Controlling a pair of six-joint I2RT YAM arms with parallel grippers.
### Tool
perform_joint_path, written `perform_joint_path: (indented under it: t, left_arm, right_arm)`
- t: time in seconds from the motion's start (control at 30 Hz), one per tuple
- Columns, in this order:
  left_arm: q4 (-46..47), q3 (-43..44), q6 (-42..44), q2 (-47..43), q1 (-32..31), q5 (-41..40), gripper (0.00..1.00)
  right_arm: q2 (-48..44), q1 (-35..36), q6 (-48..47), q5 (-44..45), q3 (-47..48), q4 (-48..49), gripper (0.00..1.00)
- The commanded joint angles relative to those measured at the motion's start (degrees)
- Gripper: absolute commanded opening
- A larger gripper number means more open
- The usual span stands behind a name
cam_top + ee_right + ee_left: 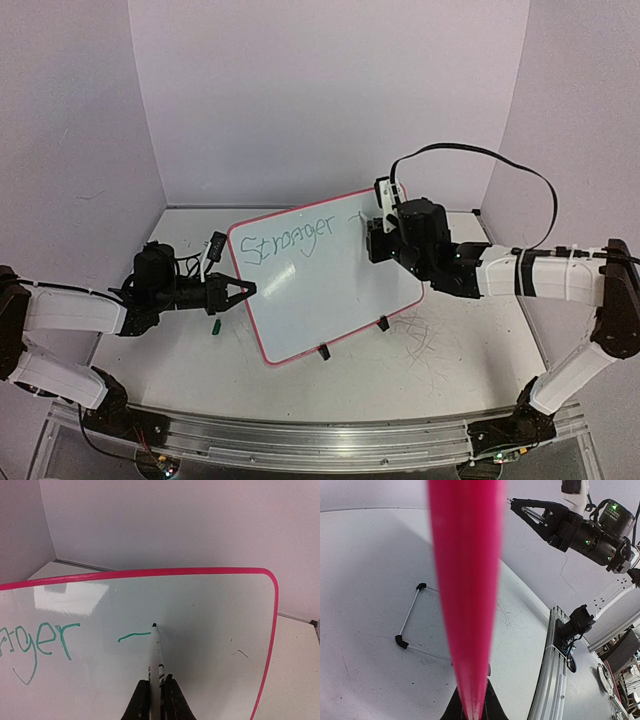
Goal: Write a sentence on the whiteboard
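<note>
The whiteboard point(330, 290), white with a red-pink rim, stands tilted on the table on two black clip feet. My left gripper point(243, 291) is shut on its left rim, which fills the left wrist view as a pink band point(467, 580). The sentence point(290, 243) reads "Stronger" in green, with a short new stroke point(134, 637) after it. My right gripper point(156, 690) is shut on a white marker point(155, 655), whose tip touches the board at the end of that stroke.
A small green marker cap point(214, 326) lies on the table below the left gripper. A thin metal stand with black ends point(410, 625) lies on the table. The aluminium rail point(300, 440) runs along the near edge. Grey walls close the back and sides.
</note>
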Motion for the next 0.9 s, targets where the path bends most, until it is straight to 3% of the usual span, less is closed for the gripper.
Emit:
perform_joint_path:
  t: [0.0,0.87]
  left_arm:
    - [-1.4,1.7,4.4,-0.8,0.2,-2.0,0.0]
    - [-1.6,2.1,4.5,-0.5,0.2,-1.9,0.0]
  right_arm:
    - [1.2,-0.3,0.1,-0.5,2.7,1.9,0.0]
    - [-1.6,0.5,1.5,-7.3,-1.9,-1.2,0.0]
